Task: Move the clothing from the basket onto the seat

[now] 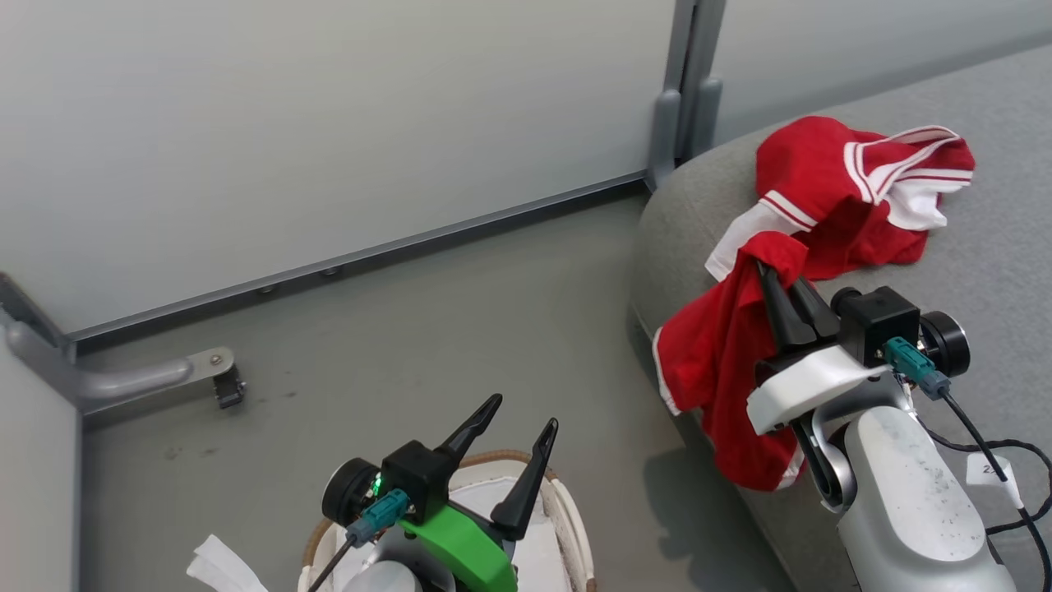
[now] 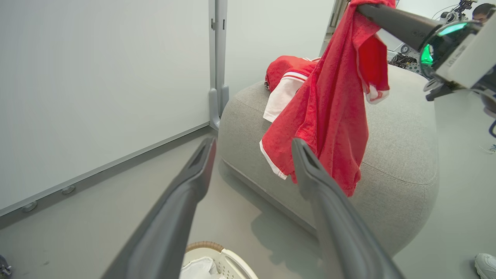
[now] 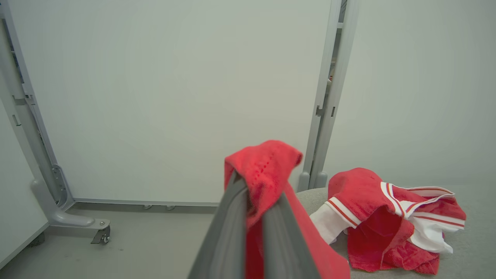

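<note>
Grey floor [image 1: 411,345]: basket [image 1: 575,526] holds liner [image 2: 199,268]; right end effector [image 1: 779,275] grasping red garment [image 1: 715,370]; left end effector [image 1: 524,411] released.

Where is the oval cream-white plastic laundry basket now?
In the head view, the oval cream-white plastic laundry basket sits at the bottom edge, beneath the open left gripper, left of the grey fabric couch.

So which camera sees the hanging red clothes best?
Left wrist view: nearly the whole red garment dangles from the right tool. Head view hides part behind that tool; right wrist view catches mostly its pinched top.
</note>
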{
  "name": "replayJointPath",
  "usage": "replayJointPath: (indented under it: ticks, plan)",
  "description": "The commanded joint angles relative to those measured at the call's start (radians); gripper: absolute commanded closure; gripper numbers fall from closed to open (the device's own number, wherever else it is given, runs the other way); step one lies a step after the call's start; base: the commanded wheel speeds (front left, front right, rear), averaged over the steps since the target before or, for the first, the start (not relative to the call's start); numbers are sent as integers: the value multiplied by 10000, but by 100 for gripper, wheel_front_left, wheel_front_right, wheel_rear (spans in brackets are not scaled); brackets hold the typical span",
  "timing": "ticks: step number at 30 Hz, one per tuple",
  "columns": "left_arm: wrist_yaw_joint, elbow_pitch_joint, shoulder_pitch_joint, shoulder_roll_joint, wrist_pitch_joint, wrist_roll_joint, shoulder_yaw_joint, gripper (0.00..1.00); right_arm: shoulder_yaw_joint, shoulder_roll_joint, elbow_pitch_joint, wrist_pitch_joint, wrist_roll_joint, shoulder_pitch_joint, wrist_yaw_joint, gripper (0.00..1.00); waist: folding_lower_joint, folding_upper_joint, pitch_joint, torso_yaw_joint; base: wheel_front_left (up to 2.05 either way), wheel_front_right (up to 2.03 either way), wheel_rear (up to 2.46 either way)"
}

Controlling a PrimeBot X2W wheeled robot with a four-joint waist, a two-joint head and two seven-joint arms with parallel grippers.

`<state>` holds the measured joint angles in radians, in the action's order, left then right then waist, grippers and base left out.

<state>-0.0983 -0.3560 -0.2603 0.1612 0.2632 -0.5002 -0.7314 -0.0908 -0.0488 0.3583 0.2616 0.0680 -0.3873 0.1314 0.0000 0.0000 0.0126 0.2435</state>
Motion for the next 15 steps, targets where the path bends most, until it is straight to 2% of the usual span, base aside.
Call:
replayJointPath:
  ticks: [1, 8, 15]
  plan:
    - [-68, 24, 91, -57, 15, 87, 82, 0, 76, -30, -83, 51, -104, 32, -14, 100, 0, 0, -397, 893, 0, 0, 0]
    - [-184, 56, -128, -91, 15, 518, 357, 0, 199, -24, -224, 51, -39, -176, -13, 100, 0, 0, -994, 2001, 0, 0, 0]
    - [-258, -11, -357, -56, 15, 743, 362, 0, 126, -22, -280, 53, 110, -419, -14, 100, 0, 0, -1350, 2489, 0, 0, 0]
